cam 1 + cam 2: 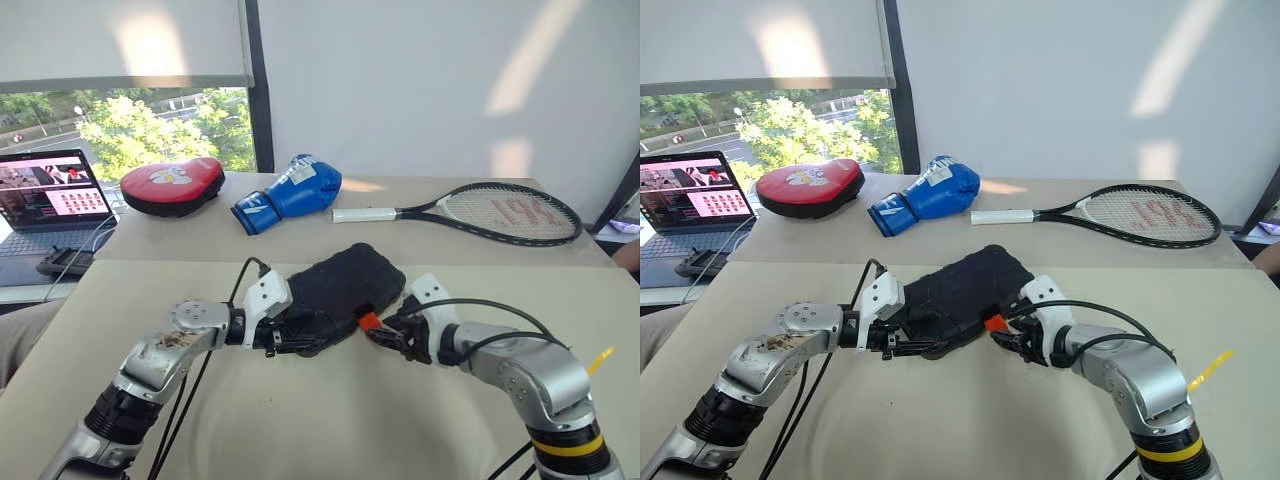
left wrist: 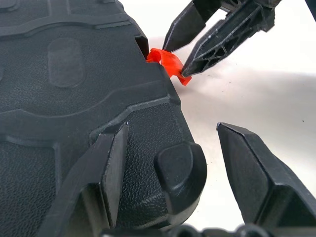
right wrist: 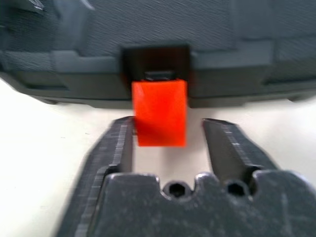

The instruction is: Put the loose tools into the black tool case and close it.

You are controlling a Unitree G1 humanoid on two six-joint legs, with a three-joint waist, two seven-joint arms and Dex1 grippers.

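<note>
in the eye views the closed black tool case [image 1: 345,283] lies on the table [image 1: 300,420] between both grippers; in the left wrist view the left gripper [image 2: 170,148] gapes at its corner; in the right wrist view the right gripper [image 3: 168,131] brackets the orange latch [image 3: 160,112], fingers apart.

A closed black tool case [image 1: 345,288] lies on a beige table [image 1: 320,420], the left gripper [image 1: 283,338] at its corner and the right gripper [image 1: 388,331] at its orange latch [image 1: 368,321].

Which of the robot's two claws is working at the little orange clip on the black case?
The right gripper: its fingers straddle the orange latch on the edge of the closed black tool case. The left gripper instead straddles a corner of the case, away from the latch.
</note>
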